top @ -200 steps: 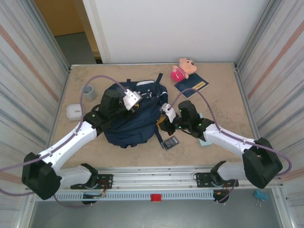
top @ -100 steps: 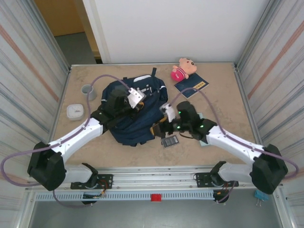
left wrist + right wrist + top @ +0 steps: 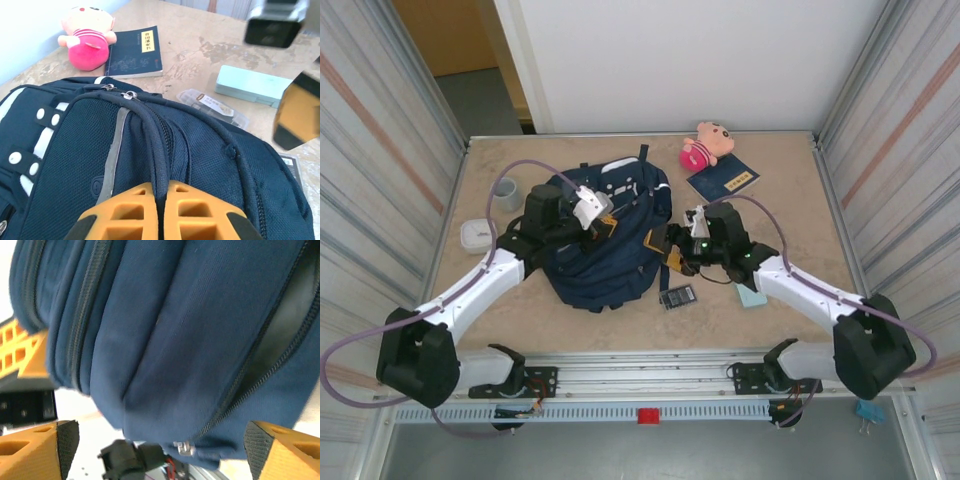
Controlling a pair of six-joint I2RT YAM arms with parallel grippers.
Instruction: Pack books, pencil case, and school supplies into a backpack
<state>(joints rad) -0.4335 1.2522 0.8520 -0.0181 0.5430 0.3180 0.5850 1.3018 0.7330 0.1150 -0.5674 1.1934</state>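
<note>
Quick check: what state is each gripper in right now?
Left gripper: closed, pinching a dark fabric edge of the backpack.
Right gripper: open, jaws spread wide, backpack fabric close in front.

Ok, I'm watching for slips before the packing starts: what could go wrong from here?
The left gripper pinches only a thin ridge of the backpack, which may slip free. The calculator lies close by its near edge; a tug could shove it. The open right gripper might snag fabric.
</note>
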